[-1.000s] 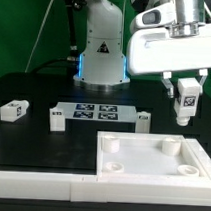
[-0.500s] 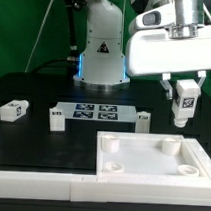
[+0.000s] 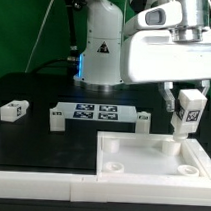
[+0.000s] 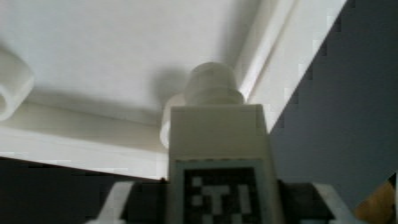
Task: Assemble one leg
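Over on the exterior view's left, a loose tagged white block (image 3: 13,111) sits on the black desk (image 3: 32,140). Moving across, the marker board (image 3: 96,116) lies flat mid-desk. Next comes the big white panel (image 3: 140,173) at the front, with round sockets in its corners. On the exterior view's right, the tool (image 3: 187,106) pinches the leg (image 3: 188,116), tilted with its tag facing out, above the panel's far corner. The wrist view adds what that angle hides: the leg (image 4: 217,140) ends in a rounded peg, aimed inside the panel's raised rim (image 4: 276,60). Whether it touches cannot be told.
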### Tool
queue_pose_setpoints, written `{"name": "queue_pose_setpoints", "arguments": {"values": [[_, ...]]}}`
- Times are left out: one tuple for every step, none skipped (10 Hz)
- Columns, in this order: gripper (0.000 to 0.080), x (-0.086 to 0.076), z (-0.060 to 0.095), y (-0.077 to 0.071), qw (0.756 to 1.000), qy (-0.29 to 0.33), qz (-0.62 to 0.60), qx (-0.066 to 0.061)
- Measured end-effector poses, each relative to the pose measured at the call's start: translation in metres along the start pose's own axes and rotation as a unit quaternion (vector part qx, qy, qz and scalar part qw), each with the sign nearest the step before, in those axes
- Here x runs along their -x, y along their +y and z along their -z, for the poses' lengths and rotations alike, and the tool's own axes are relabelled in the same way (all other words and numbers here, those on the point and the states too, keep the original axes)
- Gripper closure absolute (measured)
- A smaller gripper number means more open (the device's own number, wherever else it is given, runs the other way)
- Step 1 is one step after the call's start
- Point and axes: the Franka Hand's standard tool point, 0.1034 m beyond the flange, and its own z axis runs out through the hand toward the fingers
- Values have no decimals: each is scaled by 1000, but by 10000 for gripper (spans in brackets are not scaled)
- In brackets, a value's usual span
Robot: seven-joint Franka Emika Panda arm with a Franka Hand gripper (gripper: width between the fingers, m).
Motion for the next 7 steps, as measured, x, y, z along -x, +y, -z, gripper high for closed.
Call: {"name": "queue_pose_setpoints", "arguments": {"values": [[509, -11, -2, -3, 1000, -8, 2, -4], [509, -16, -5, -4, 1000, -10, 6, -6], [509, -16, -7, -5, 1000, -11, 6, -7], [509, -16, -7, -5, 1000, -11, 6, -7], [509, -16, -7, -5, 1000, -11, 6, -7], [509, -17, -7, -4, 1000, -3, 6, -6], [509, -16, -7, -4, 1000, -4, 6, -6]]}}
